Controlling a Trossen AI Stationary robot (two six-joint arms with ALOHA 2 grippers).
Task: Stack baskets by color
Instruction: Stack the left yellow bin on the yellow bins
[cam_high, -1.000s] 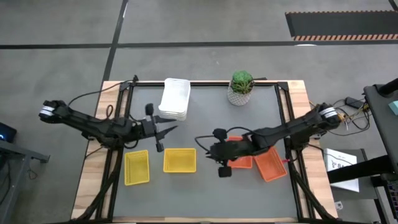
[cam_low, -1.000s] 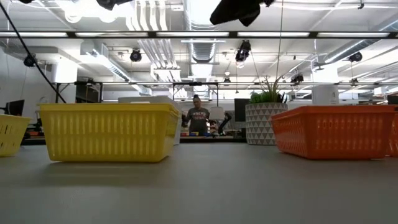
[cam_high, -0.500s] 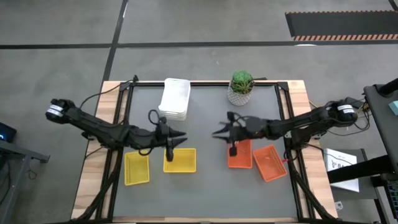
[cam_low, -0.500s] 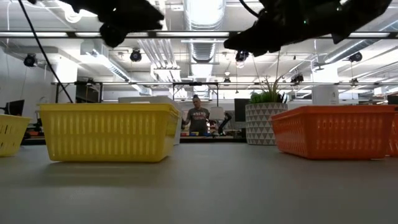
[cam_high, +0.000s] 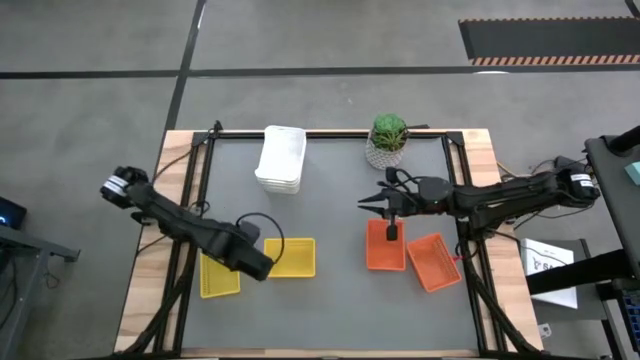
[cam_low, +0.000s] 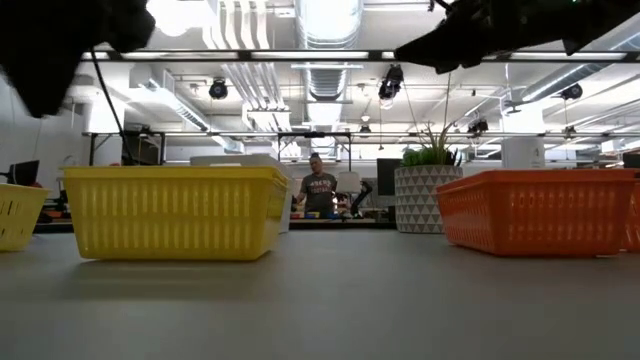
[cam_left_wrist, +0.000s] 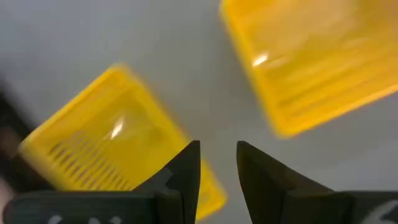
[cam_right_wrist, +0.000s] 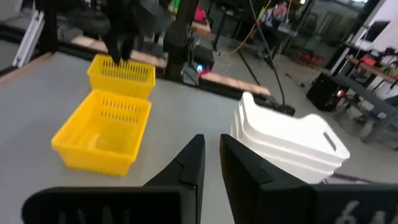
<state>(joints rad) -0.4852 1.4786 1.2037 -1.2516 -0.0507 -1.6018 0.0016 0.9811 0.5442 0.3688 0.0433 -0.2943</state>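
Observation:
Two yellow baskets rest side by side on the table near its left front. A white stack stands at the back. Two orange baskets sit right of centre, the right one turned askew. My left gripper hangs pointing down above the strip between the yellow baskets. Its fingers are a little apart, with grey table and a yellow basket's corner seen between them. My right gripper is level, high above the table beyond the orange baskets. It points toward the left edge, narrowly open and holding nothing.
A green plant in a white patterned pot stands at the far edge, right of the white stack. The table's dark frame runs along both sides. Grey table lies bare across the middle and along the near edge.
My left gripper has swung from the table's middle left toward the near edge, sinking and tipping from level to pointing down over the yellow baskets. My right gripper has drawn back from above the orange baskets toward the far and right edges. No basket has moved.

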